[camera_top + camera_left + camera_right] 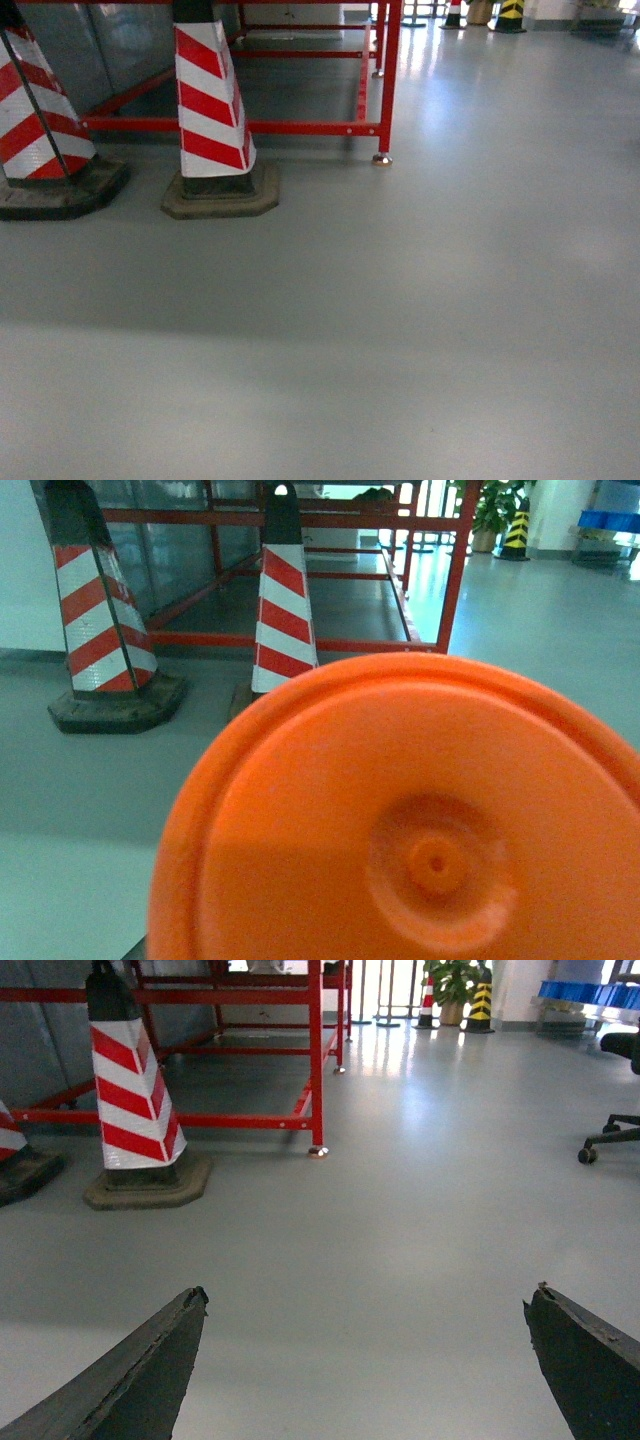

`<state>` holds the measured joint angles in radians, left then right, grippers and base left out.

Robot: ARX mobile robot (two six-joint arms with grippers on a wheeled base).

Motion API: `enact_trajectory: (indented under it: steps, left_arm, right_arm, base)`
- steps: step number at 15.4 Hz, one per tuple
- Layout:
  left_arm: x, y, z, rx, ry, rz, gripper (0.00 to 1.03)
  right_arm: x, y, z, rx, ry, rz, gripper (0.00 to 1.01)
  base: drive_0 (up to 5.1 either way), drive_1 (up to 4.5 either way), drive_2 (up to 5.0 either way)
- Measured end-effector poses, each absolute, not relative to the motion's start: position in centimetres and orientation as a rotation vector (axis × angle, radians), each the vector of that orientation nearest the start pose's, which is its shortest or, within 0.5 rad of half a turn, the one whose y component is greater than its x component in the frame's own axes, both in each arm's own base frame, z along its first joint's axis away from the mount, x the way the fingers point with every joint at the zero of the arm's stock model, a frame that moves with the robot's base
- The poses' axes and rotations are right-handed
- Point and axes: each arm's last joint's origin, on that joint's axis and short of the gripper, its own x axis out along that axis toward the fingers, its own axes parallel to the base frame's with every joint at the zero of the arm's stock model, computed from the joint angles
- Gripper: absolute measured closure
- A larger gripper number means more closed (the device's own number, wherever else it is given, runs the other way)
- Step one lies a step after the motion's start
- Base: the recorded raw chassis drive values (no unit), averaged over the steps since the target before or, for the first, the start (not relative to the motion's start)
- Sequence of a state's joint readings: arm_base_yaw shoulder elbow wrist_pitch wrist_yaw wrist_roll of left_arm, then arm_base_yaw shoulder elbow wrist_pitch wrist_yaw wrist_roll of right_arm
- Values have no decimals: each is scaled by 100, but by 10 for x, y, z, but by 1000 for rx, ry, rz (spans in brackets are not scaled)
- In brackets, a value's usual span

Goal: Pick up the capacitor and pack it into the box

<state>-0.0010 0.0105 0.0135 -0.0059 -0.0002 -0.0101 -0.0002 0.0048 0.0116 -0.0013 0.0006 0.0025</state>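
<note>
Orange disc (420, 830) fills the left wrist view, so that gripper's a no-tell; right gripper (365, 1360) gapes wide over grey floor (400, 330) near striped cones (212, 100).

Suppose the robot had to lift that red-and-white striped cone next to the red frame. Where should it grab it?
Probably the narrow black top of the striped cone, coming in level from the open floor side. The cone stands upright and tapers upward, so jaws would fit around it there. Its wide base lies flat on the floor and offers no easy hold.
</note>
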Motion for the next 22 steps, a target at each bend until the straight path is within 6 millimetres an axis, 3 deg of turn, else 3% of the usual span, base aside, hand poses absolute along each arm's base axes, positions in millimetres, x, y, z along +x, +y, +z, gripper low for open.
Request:
enact_trajectory:
  steps: [16,22]
  left_arm:
    - [98,0,167,-10,2,-1,59]
    - [98,0,167,-10,5,0,59]
  right_arm:
    - [97,0,167,2,-2,0,3]
    - [97,0,166,2,-1,2,3]
  base:
    - [-515,230,230]
    - [0,68,-67]
